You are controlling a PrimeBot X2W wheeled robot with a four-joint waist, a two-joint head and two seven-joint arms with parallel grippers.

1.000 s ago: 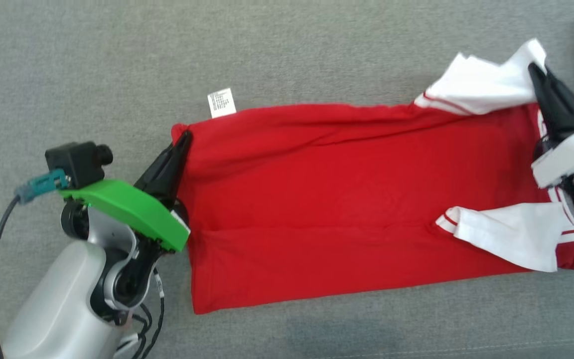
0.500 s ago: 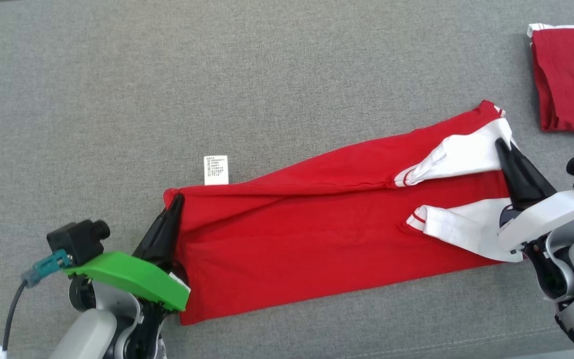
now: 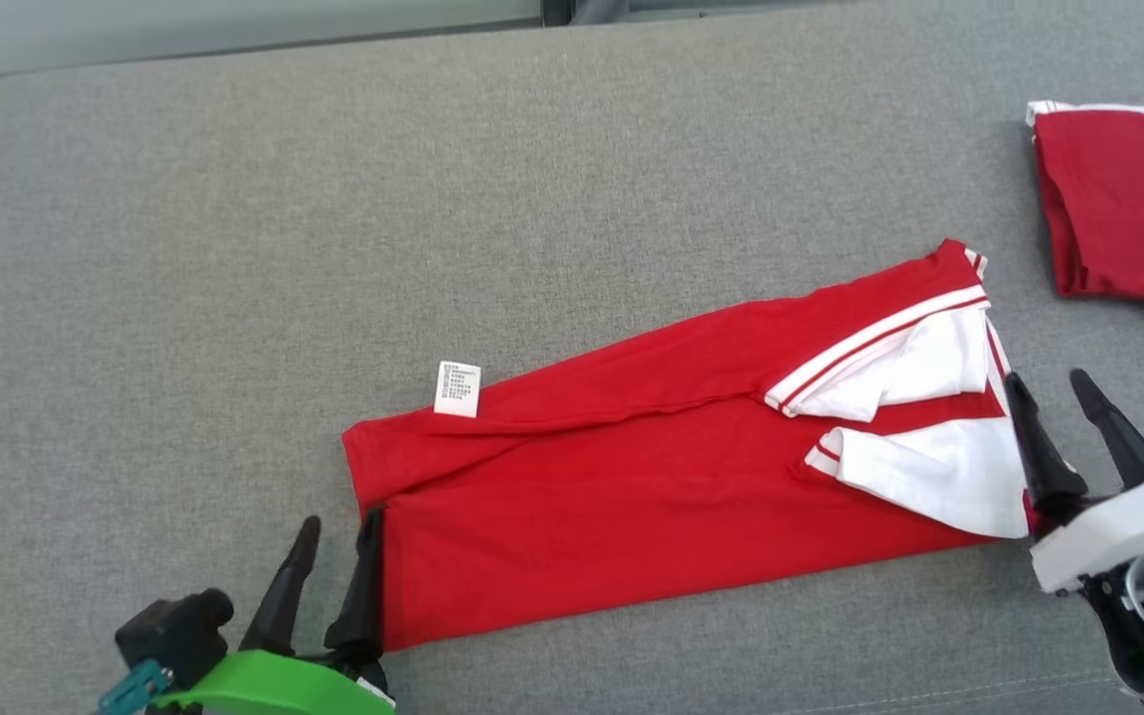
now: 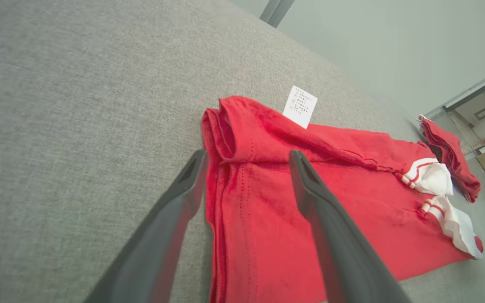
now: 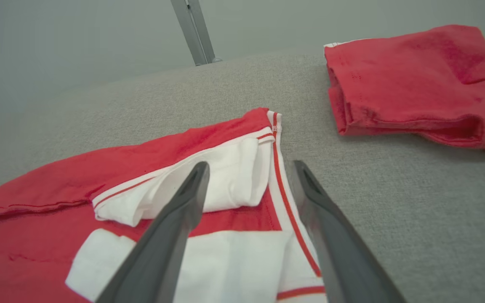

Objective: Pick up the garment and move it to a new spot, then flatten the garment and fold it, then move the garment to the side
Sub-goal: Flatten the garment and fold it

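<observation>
At frame centre, the garment (image 3: 632,497) lies folded lengthwise on the grey worktop (image 3: 234,248). Left tool (image 3: 341,518), lower left: released, fingers astride the hem. Right tool (image 3: 1045,377), lower right: released, beside the white sleeves (image 3: 929,477).

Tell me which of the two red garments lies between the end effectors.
The long spread-out garment with white sleeves and a white care label; the other red garment is a folded bundle to the right.

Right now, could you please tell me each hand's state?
Left hand: open, holding nothing.
Right hand: open, holding nothing.
</observation>
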